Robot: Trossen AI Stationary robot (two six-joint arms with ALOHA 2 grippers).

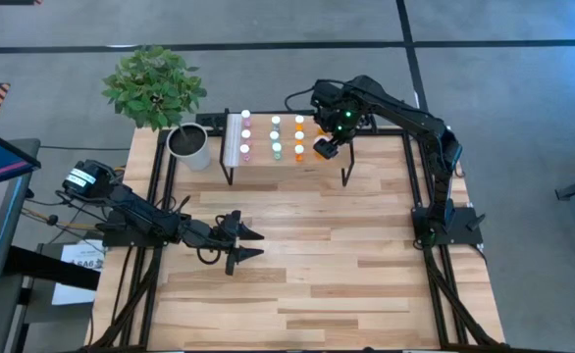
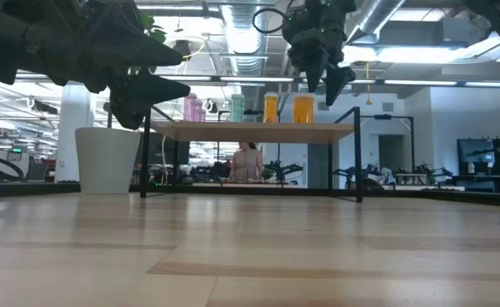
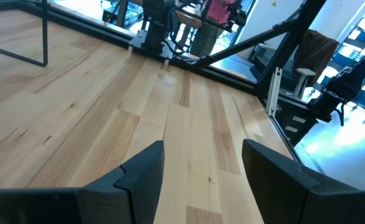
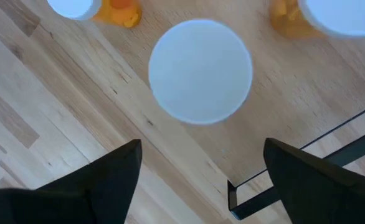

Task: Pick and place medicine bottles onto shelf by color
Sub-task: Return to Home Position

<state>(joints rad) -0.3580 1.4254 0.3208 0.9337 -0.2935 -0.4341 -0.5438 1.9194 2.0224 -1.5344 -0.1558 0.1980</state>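
Observation:
The shelf (image 1: 287,158) stands at the table's far side with medicine bottles upright on it in rows: pink (image 1: 246,132), teal (image 1: 276,135) and orange (image 1: 299,135). In the low view they show as pink (image 2: 192,108), teal (image 2: 237,107) and orange (image 2: 270,108), with a larger orange bottle (image 2: 304,109). My right gripper (image 1: 325,149) is open above the shelf's right end. In its wrist view the gripper (image 4: 201,155) hovers over a white cap (image 4: 200,71) seen from above, touching nothing. My left gripper (image 1: 248,243) is open and empty over the table's left middle.
A grey-white pot (image 1: 189,145) with a leafy plant (image 1: 155,86) stands just left of the shelf. Two more orange bottles (image 4: 117,11) (image 4: 288,15) stand close to the one under my right gripper. The shelf's black leg frame (image 4: 294,168) runs along its edge.

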